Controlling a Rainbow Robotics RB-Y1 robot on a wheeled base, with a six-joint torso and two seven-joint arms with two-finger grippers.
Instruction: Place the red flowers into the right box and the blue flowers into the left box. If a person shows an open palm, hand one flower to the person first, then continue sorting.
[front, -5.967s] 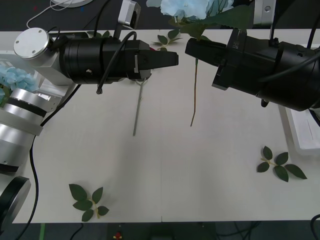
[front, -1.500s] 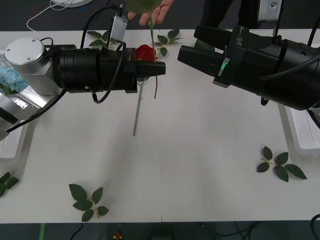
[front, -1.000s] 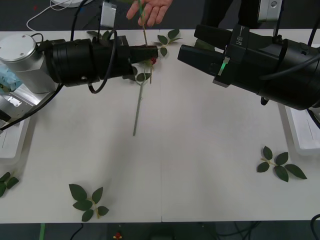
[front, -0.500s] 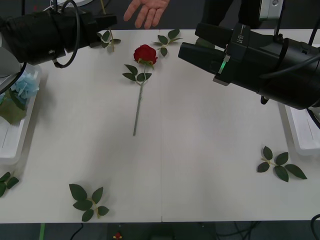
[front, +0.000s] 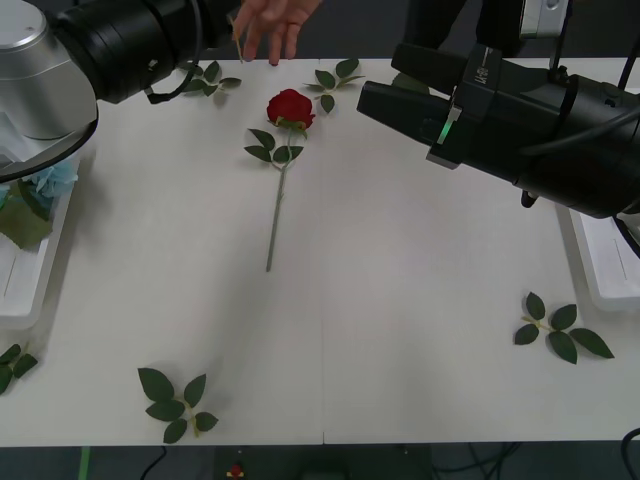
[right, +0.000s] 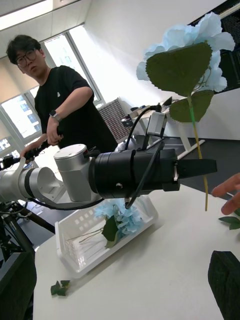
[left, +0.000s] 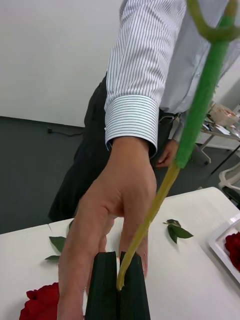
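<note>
Left gripper (left: 118, 287) is pinching a blue flower's stem (left: 150, 220) just beside a person's hand (left: 112, 210).

Nearest, leaf sprigs (front: 175, 400) are lying on the smooth white table (front: 400, 330); a red rose (front: 290, 107) is resting mid-table, its thin stem pointing toward the robot. Farther off, the black fingers are pressed together on the lower stem, holding the fluffy pale blue bloom (right: 192, 40) upright above, the hand's fingers hanging spread and close to the stem. The right gripper (front: 375, 100) is hovering well apart; whether it is open I cannot tell. The slotted left box (right: 107, 232) is holding another blue flower (right: 122, 215).
</note>
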